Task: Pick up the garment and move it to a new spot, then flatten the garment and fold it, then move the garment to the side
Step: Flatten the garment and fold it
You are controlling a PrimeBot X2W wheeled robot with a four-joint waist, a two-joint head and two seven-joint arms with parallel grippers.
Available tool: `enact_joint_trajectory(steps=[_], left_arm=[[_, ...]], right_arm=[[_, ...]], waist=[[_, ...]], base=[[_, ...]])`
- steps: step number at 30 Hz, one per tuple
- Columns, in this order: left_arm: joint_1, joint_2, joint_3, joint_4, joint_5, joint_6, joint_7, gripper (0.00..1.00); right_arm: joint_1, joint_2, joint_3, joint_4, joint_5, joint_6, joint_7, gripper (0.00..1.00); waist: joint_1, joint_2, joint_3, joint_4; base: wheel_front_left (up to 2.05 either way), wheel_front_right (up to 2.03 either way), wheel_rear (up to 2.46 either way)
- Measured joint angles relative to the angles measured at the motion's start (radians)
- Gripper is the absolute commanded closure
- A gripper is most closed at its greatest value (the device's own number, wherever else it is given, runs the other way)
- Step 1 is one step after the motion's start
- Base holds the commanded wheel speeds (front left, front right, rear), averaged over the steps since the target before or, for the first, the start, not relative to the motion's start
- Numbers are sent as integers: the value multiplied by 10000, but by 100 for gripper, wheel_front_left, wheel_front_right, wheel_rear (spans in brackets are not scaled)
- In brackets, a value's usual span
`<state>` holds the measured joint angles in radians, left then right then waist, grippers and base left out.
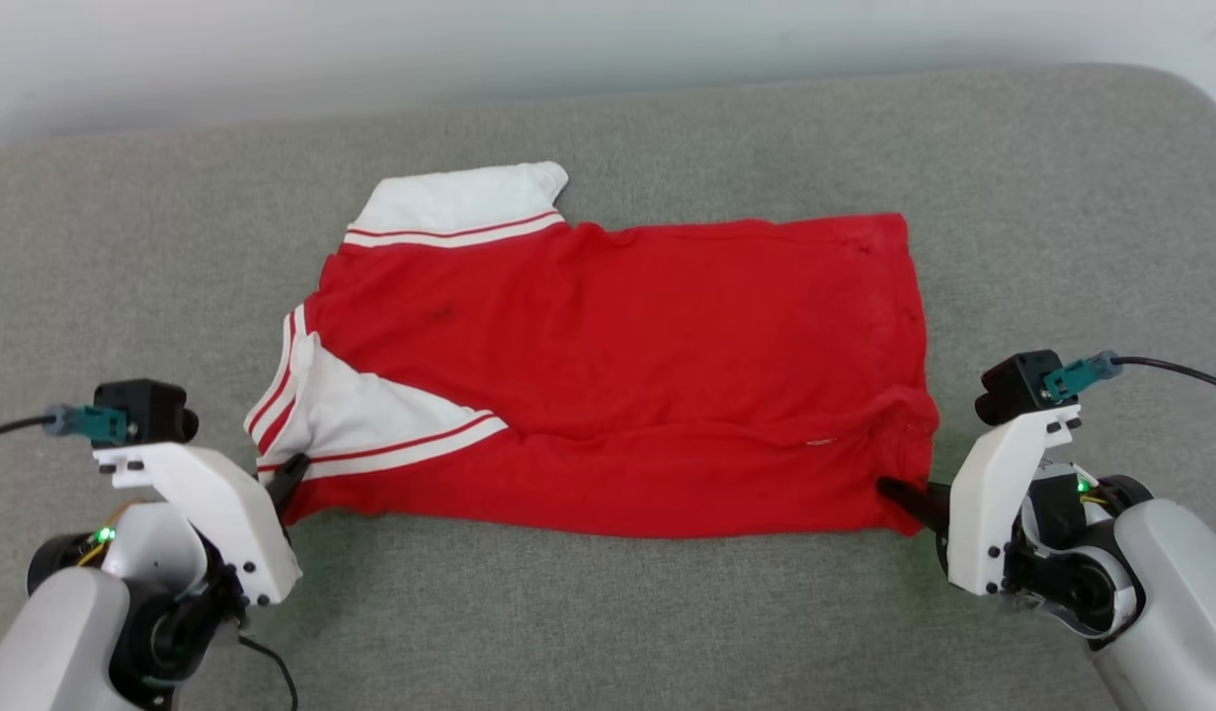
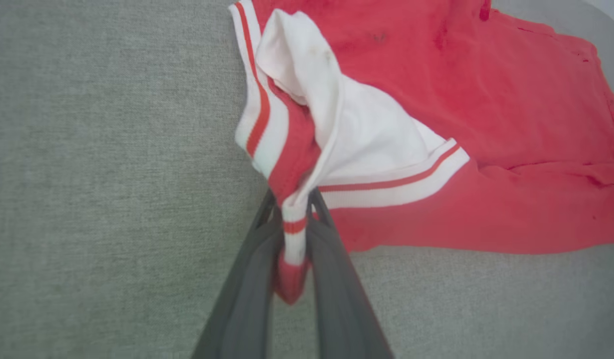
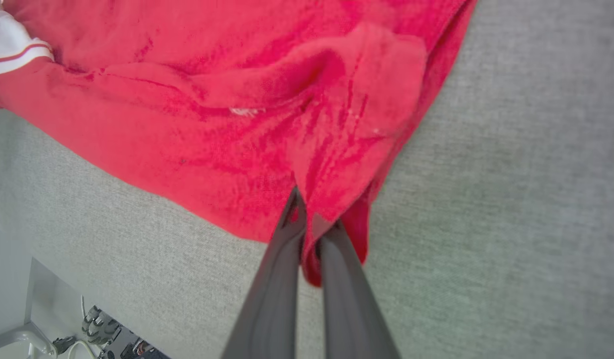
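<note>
While the red T-shirt lies spread across the middle of the grey cushion, both grippers pinch its edge nearest the cushion's front. The left gripper is closed on the striped white sleeve trim toward the cushion's left, with cloth bunched between its fingers. The right gripper is clamped on the red hem corner toward the cushion's right. Placing and flattening look largely done (ridges remain by the hem, and the near sleeve lies turned in). Folding seems barely begun, and shifting the shirt to the cushion's side is left.
</note>
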<state>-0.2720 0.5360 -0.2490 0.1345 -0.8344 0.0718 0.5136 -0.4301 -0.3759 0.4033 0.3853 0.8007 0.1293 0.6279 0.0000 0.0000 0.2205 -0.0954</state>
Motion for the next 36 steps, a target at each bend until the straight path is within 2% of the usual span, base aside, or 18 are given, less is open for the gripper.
enact_joint_trajectory(steps=[17,23,24,25,26,29,32,36], left_arm=[[2512,-56,353,-863,-399,441,-706,100],[3328,-374,230,-587,-790,514,-546,100],[3341,-430,221,-470,-832,485,-560,100],[3331,-506,228,-382,-897,437,-623,69],[3292,-591,215,-253,-932,407,-686,2],[3077,-717,217,144,-838,339,-1016,0],[2779,-731,359,267,-621,353,-1513,0],[2505,-665,625,144,-198,606,-2257,0]], right_arm=[[1438,-433,272,-734,345,2,-121,100],[2161,-303,153,-556,362,2,-36,100],[2237,-255,155,-525,341,2,-144,85],[2292,-201,155,-495,334,0,-276,20],[2333,-127,148,-451,328,0,-433,0],[2423,-59,157,-472,65,0,-1281,0],[2422,-67,54,-604,-571,2,-2602,0],[2428,58,-466,-673,-1551,2,-4343,0]], waist=[[-1,0,-1864,-44],[-1,0,-1923,-34],[-1,0,-1889,-36],[-1,0,-1847,-35],[-1,0,-1808,-34],[-1,0,-1727,-54],[0,0,-1729,-124],[0,0,-1839,-252]], base=[[0,0,0],[0,0,0],[0,0,0],[0,0,0],[0,0,0],[0,0,0],[0,0,0],[0,0,0]])
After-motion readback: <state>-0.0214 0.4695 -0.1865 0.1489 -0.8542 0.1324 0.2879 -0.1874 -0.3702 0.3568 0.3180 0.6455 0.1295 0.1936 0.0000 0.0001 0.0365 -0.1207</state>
